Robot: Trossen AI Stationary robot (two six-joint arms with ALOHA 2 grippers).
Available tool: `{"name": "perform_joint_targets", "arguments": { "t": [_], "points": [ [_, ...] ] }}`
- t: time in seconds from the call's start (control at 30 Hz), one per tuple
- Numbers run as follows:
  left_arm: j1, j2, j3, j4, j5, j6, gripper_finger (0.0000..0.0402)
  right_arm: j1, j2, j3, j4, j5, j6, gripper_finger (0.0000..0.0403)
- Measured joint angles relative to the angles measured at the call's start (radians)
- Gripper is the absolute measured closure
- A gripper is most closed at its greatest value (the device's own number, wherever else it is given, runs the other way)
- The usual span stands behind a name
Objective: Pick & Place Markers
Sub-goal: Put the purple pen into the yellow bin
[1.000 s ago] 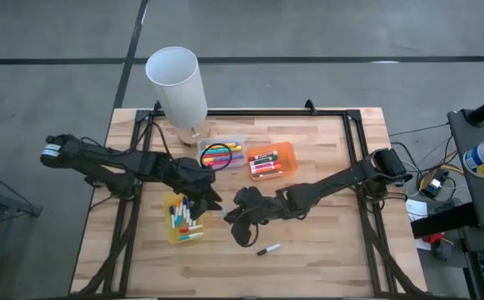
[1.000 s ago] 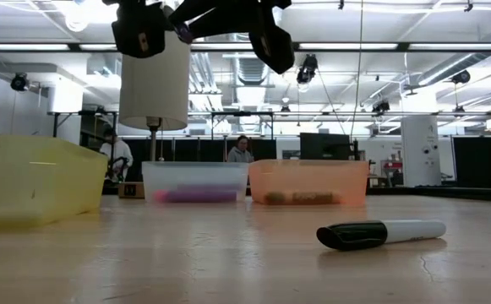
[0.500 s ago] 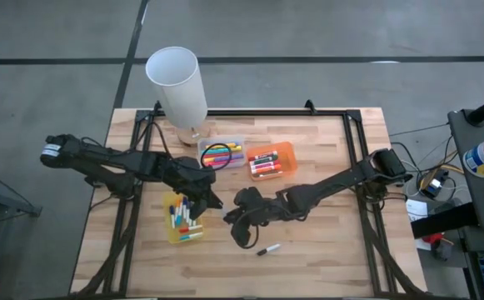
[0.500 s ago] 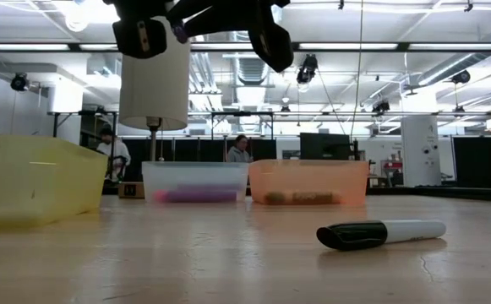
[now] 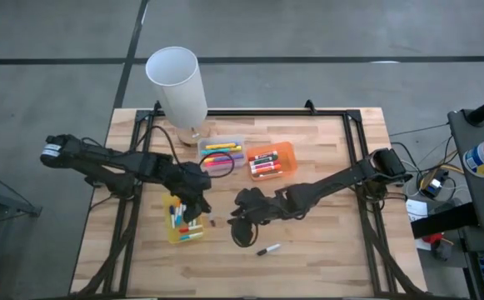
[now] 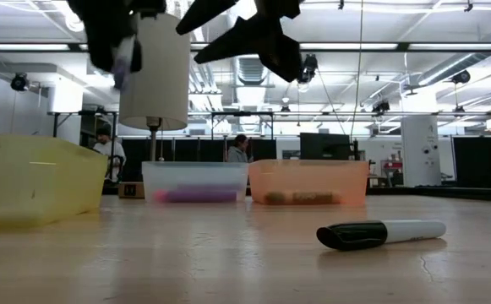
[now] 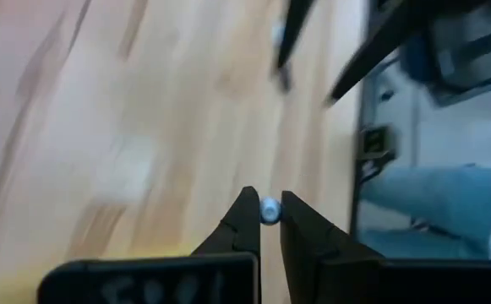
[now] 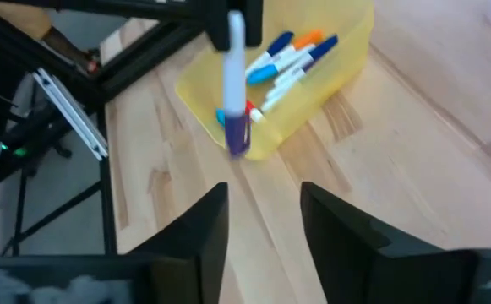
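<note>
My left gripper (image 5: pixel 202 208) is shut on a white marker with a purple cap (image 8: pixel 236 93), held in the air beside the yellow tray (image 5: pixel 172 236). My right gripper (image 8: pixel 262 211) stands open just right of that marker, its fingers apart with nothing between them. A black-capped marker (image 5: pixel 267 248) lies flat on the wood near the table's front edge, in front of the right gripper. Several more markers lie in the yellow tray, in the clear tray (image 5: pixel 221 153) and in the orange tray (image 5: pixel 285 158). My left gripper pinches the marker's white uncapped end (image 7: pixel 269 209) between its two fingertips. The fingers slant down from the table's left side. The marker reaches down beyond them, its purple cap (image 8: pixel 237 137) lowest, clear of the table and of the yellow tray.
A tall white cylinder (image 5: pixel 177 83) stands at the table's far left, behind the clear tray. The three trays lie around the table's middle. Bare wood shows to the right and along the near edge. People are in the room far behind the table.
My right gripper has opened and let go of the purple-capped marker. My left gripper, shut on that marker, has tipped downward and drawn it a little toward the table's left and the yellow tray.
</note>
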Motion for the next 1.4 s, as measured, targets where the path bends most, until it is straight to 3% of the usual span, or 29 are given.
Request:
{"name": "perform_joint_targets", "arguments": {
  "t": [0.27,0.4,0.53,0.87,1.07,1.23,1.4],
  "points": [
    [0.0,0.002,0.0,-0.261,-0.018,-0.008,0.0385,0.0,0.0,0.0,-0.041,-0.003,-0.001,0.0243],
    [0.0,0.005,-0.002,-0.399,-0.075,-0.009,0.0385,0.001,0.0,-0.001,-0.041,-0.004,-0.001,0.0247],
    [0.0,0.006,-0.032,-0.423,-0.092,-0.006,0.0384,0.001,0.0,-0.001,-0.04,-0.003,-0.002,0.025],
    [0.0,0.006,-0.079,-0.397,-0.082,-0.051,0.0338,0.003,0.0,-0.001,-0.041,-0.009,-0.003,0.0251],
    [0.0,0.006,-0.08,-0.364,-0.145,-0.113,0.0334,0.006,0.0,-0.004,-0.043,-0.095,-0.047,0.0261],
    [0.0,0.006,-0.08,-0.358,-0.145,-0.112,0.0334,0.022,0.0,-0.014,-0.054,-0.257,-0.138,0.027],
    [0.0,0.006,-0.08,-0.357,-0.145,-0.112,0.0333,0.057,0.0,-0.017,-0.226,-0.364,-0.265,0.0278]
  ]
}}
